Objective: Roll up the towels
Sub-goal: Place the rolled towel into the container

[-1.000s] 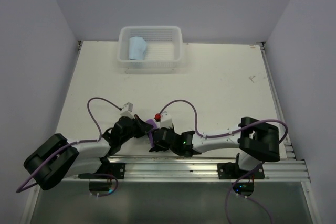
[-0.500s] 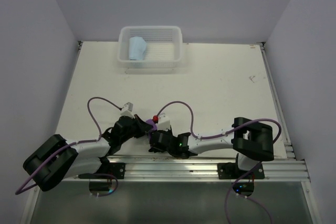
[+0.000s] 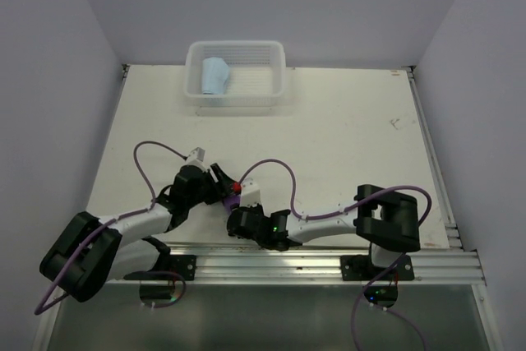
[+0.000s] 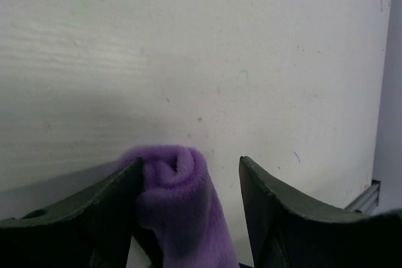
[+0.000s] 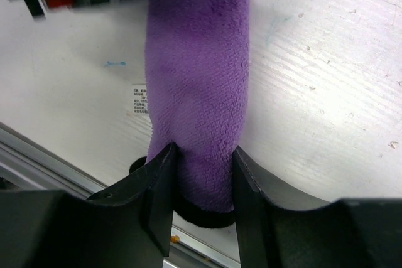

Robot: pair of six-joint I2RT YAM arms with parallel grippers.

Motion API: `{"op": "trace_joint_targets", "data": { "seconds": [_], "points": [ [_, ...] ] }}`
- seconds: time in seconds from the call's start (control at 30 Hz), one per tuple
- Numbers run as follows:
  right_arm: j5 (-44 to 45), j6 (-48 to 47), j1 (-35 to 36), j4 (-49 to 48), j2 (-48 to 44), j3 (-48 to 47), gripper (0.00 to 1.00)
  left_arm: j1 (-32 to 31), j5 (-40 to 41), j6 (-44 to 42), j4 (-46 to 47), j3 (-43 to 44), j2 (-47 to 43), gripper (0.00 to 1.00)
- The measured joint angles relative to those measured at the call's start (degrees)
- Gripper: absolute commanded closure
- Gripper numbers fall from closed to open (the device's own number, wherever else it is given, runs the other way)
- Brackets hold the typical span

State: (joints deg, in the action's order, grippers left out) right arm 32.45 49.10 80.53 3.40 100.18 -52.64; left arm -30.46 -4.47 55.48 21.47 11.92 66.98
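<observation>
The purple towel [image 3: 231, 200] lies rolled into a tight tube on the table near the front edge, its dark edge showing at the near end [image 5: 201, 214]. My right gripper [image 5: 203, 150] is shut on that roll [image 5: 198, 92], both fingers pressed against its sides. At the roll's other end my left gripper [image 4: 190, 161] stands open. The rolled end [image 4: 179, 199] rests against its left finger, with a gap to the right one. The light blue towel [image 3: 215, 76] lies rolled in the white basket [image 3: 271, 80] at the back of the table.
Both arms crowd together at the front centre, with purple cables looping above them [image 3: 271, 166]. The aluminium rail [image 3: 312, 260] runs along the near edge just in front of the roll. White walls enclose the table on three sides.
My left gripper has opened off the purple roll and shifted slightly back. My right gripper has closed onto the roll and slid a little to the left.
</observation>
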Motion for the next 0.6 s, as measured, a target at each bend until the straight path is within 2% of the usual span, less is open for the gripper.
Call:
{"op": "trace_joint_targets", "data": {
  "seconds": [0.2, 0.37, 0.47, 0.6],
  "points": [
    [0.07, 0.37, 0.46, 0.39, 0.0, -0.02, 0.83, 9.2, 0.7, -5.53, -8.24, 4.85, 0.72, 0.32],
    [0.11, 0.59, 0.55, 0.79, 0.0, -0.17, 0.93, 16.37, -1.42, -8.28, -11.47, 7.34, 2.29, 0.37],
    [0.09, 0.66, 0.57, 1.2, 0.0, -0.37, 1.0, 18.58, -2.69, -8.63, -12.52, 7.37, 1.79, 0.37],
    [0.04, 0.66, 0.59, 1.53, 0.0, -0.52, 1.0, 18.82, -3.41, -8.63, -15.56, 7.37, -1.25, 0.36]
  ]
}}
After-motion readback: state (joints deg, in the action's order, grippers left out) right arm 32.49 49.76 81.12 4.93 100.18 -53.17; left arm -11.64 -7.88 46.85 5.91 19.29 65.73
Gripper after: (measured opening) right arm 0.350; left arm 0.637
